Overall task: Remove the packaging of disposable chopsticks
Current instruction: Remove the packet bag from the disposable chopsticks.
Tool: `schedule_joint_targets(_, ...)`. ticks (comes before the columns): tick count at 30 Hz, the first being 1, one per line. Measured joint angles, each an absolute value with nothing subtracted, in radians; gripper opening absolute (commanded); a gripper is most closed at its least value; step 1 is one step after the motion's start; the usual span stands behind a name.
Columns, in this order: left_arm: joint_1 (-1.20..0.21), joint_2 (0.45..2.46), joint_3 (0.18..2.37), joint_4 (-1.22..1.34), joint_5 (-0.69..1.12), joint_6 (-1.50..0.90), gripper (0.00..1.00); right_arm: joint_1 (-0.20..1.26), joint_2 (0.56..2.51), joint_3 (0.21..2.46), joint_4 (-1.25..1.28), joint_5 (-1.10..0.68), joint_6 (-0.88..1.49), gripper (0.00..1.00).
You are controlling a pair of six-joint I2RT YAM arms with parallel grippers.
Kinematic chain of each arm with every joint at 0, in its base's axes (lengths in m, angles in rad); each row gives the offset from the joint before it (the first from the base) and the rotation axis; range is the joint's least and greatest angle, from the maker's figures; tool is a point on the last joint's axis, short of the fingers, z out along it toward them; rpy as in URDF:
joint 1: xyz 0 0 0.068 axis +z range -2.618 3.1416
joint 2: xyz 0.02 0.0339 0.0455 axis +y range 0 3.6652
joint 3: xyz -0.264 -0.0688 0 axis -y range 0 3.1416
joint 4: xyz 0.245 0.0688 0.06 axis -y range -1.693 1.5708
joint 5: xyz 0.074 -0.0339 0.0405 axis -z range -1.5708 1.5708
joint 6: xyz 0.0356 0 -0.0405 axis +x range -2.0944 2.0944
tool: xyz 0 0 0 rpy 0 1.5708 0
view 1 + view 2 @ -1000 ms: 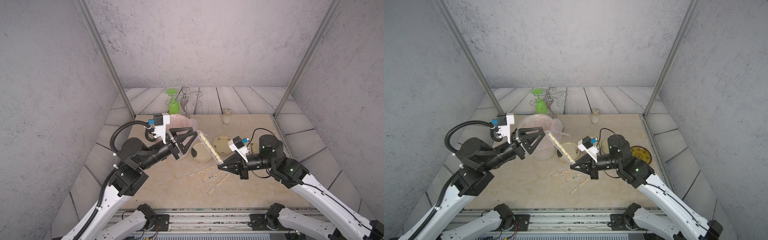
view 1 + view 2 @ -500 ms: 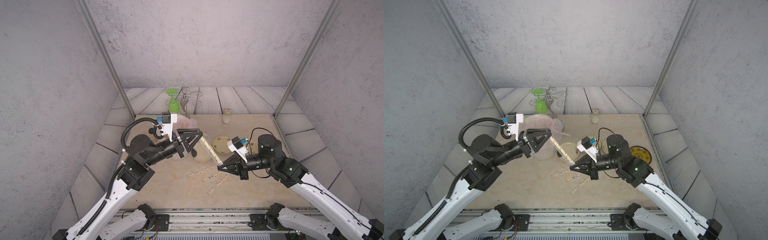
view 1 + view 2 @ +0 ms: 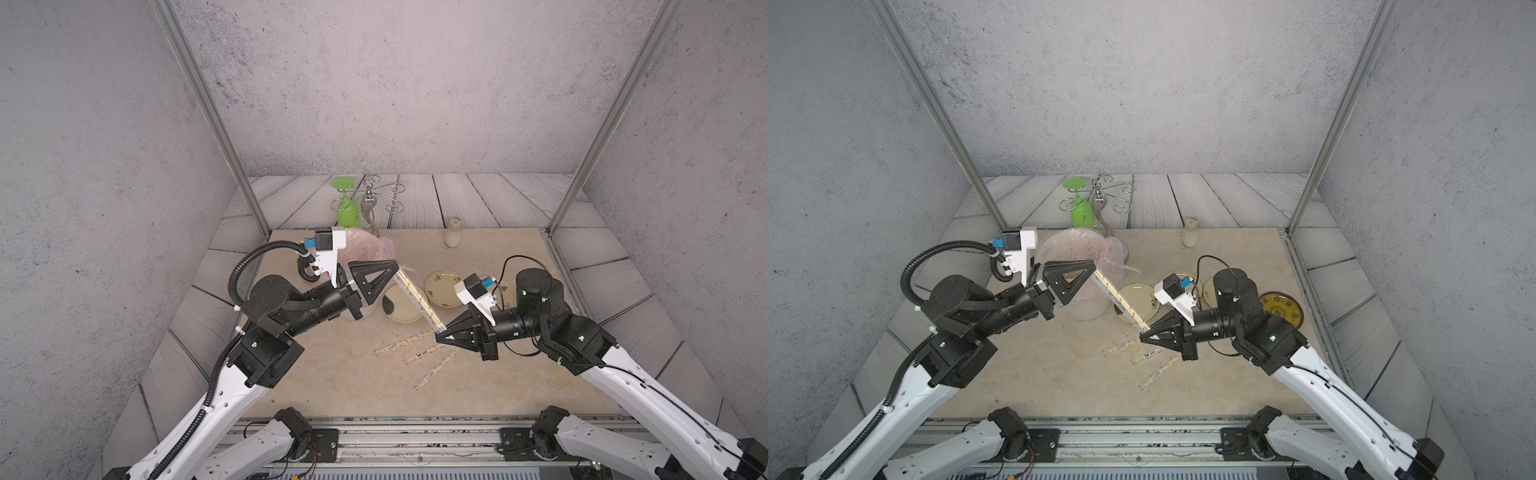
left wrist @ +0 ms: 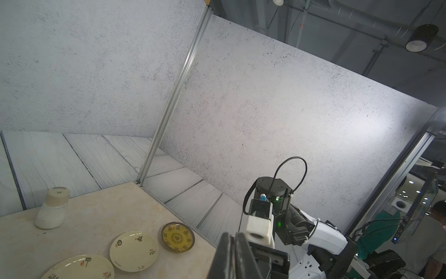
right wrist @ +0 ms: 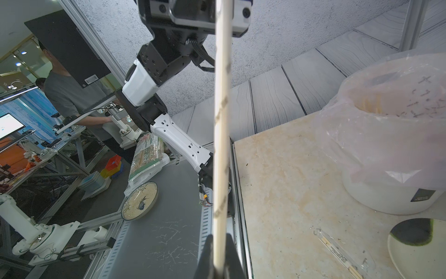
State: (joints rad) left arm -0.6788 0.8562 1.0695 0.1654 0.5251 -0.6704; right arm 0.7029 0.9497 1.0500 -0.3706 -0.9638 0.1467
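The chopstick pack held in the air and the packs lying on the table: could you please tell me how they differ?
The held pack hangs tilted above the table; the table packs lie flat on it. The held pack is pinched at its ends by the left gripper and right gripper; no gripper holds the table packs. Shared: all look sleeved in clear printed plastic.

Nothing here is clear enough to read.
Black print runs along the held packaging [image 5: 222, 103], a dark label [image 5: 422, 195] sits on the white bin [image 5: 386, 200], and painted marks dot the plates [image 4: 134, 251], all too small to make out.
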Motion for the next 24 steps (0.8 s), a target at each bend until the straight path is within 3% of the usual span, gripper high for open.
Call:
schedule_joint_targets(4, -0.679, 0.866, 1.069, 0.163, 0.535, -0.676, 0.33, 0.703, 0.955, 1.05, -0.37, -0.969, 0.147, 0.0)
schedule_joint_targets(7, -0.679, 0.877, 1.069, 0.165, 0.547, -0.682, 0.15, 0.703, 0.955, 1.05, -0.371, -0.969, 0.147, 0.0)
schedule_joint_targets(10, -0.679, 0.879, 1.068, 0.169, 0.557, -0.682, 0.04, 0.701, 0.958, 1.05, -0.379, -0.968, 0.15, 0.0)
schedule_joint_targets(12, -0.679, 0.878, 1.068, 0.169, 0.561, -0.683, 0.05, 0.701, 0.958, 1.05, -0.382, -0.968, 0.149, 0.0)
schedule_joint_targets(14, -0.679, 0.877, 1.068, 0.168, 0.562, -0.681, 0.18, 0.701, 0.958, 1.05, -0.382, -0.969, 0.149, 0.0)
schedule_joint_targets(16, -0.679, 0.875, 1.068, 0.165, 0.558, -0.677, 0.19, 0.701, 0.958, 1.05, -0.386, -0.97, 0.149, 0.0)
schedule_joint_targets(18, -0.679, 0.875, 1.068, 0.162, 0.55, -0.676, 0.09, 0.701, 0.958, 1.05, -0.387, -0.971, 0.149, 0.0)
schedule_joint_targets(24, -0.679, 0.87, 1.067, 0.161, 0.544, -0.671, 0.0, 0.701, 0.958, 1.05, -0.389, -0.971, 0.149, 0.0)
